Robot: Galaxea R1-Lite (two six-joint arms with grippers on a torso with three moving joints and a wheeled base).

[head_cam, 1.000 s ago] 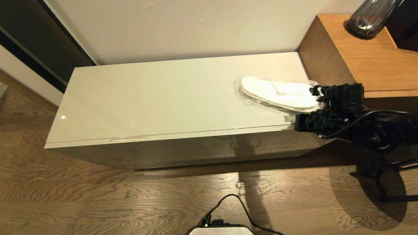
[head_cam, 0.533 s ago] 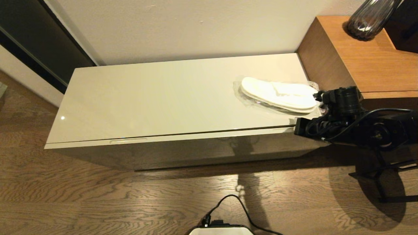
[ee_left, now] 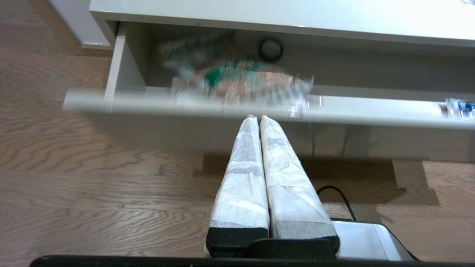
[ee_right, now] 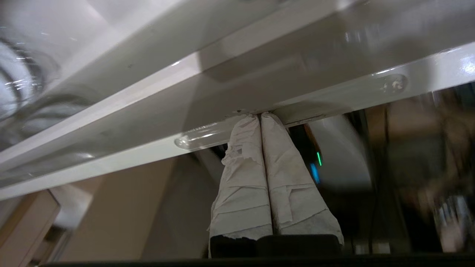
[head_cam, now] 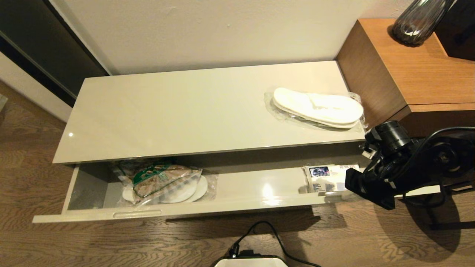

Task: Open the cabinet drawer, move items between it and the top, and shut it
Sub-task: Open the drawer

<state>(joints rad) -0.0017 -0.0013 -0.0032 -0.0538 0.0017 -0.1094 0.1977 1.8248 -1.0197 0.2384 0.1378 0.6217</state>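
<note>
The cabinet drawer stands pulled out, its front toward me. A flat white packet with a dark blue label lies at its right end. A pair of white slippers in clear wrap rests on the top at the right. My right gripper is shut, its tips hooked in the handle slot of the drawer front. In the head view the right arm covers that end of the drawer. My left gripper is shut on nothing, low before the drawer front.
A green-labelled clear bag of brown contents lies at the drawer's left end over something flat and white. A small black ring sits behind it. A brown wood-grain block with a dark vase adjoins the cabinet's right end.
The drawer has slid out from shut to wide open. My right gripper has come toward me with the drawer front and its wrist has rolled. The slippers have stayed put.
</note>
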